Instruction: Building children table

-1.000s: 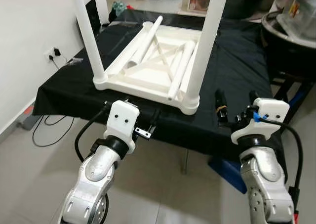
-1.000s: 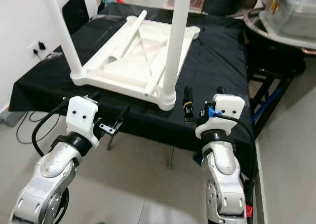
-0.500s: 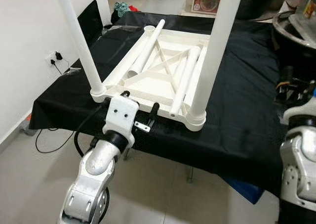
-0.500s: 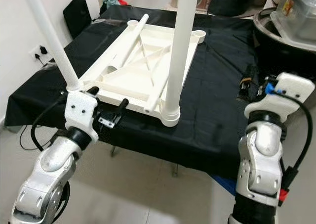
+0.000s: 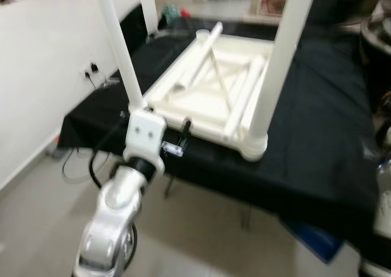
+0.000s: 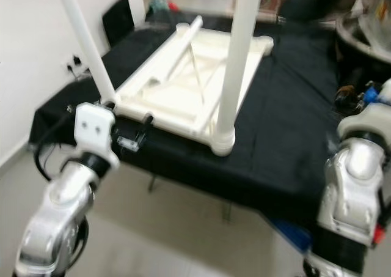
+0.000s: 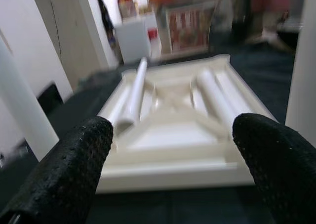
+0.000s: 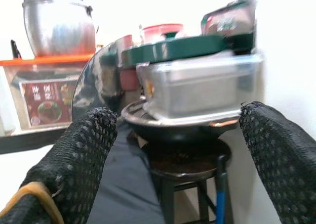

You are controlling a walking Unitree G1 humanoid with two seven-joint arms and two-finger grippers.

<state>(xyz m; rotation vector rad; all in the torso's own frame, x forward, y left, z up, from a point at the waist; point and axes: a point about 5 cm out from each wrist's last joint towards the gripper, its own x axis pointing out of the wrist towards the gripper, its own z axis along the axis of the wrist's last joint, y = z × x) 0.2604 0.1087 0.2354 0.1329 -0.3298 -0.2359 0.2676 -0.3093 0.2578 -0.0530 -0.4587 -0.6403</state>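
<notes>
1. Here, the upturned white table lies on the black cloth — two legs upright.
2. Left gripper, fingers spread, faces the table's near edge.
3. Right gripper — unclenched, well right of the table.

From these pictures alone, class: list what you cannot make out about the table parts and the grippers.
- Upright legs: tops cut off by the eye views' upper edge.
- Loose legs lying in the tabletop: motion blur hides their ends.
- Left gripper: part of it sits behind its own wrist in the eye views.
- Right gripper: faces a stool, not the parts.
</notes>
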